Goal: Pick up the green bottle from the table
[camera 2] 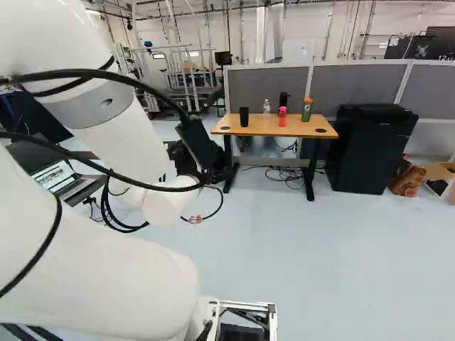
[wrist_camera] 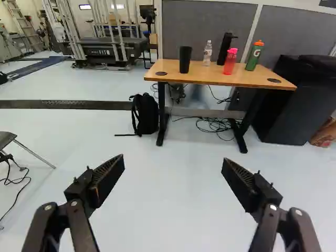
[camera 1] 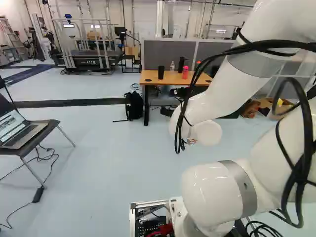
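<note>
An open laptop (camera 1: pixel 19 135), a black backpack (wrist_camera: pixel 147 114) and, apparently, a treadmill (wrist_camera: pixel 100 51) stand well apart.

White rounded arm (camera 1: pixel 212 192), grey bands (camera 1: pixel 245 187), black cables (camera 1: pixel 266 44).

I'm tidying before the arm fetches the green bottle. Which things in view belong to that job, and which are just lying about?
For the job:
green bottle with an orange cap
table under it
open gripper

Just lying about:
black cup, clear bottle, pink bottle, tall black bottle, all on the table
backpack on the floor
laptop
</note>
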`<state>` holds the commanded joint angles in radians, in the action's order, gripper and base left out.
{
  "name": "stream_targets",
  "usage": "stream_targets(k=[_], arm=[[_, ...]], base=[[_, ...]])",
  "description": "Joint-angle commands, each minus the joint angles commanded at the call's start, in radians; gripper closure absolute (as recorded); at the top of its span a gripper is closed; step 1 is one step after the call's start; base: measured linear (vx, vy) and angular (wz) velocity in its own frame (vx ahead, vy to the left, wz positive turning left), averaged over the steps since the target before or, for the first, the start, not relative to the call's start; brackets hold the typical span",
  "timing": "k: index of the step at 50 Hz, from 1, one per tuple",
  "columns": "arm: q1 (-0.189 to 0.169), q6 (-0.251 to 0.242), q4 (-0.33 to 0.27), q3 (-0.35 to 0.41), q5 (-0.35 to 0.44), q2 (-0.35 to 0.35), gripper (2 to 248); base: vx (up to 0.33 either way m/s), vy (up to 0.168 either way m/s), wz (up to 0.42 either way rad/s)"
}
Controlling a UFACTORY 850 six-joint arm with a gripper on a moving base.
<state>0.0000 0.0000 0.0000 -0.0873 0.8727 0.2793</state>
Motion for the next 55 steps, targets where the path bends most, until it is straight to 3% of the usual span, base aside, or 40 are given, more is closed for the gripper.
stream_targets(k=[17,55], arm=[[0.000,0.000,0.000,0.000,0.000,0.000,3],[0.000,0.000,0.000,0.000,0.000,0.000,3]], base=[[0.136,-0.028,-0.144],[0.196,-0.091,-0.431]])
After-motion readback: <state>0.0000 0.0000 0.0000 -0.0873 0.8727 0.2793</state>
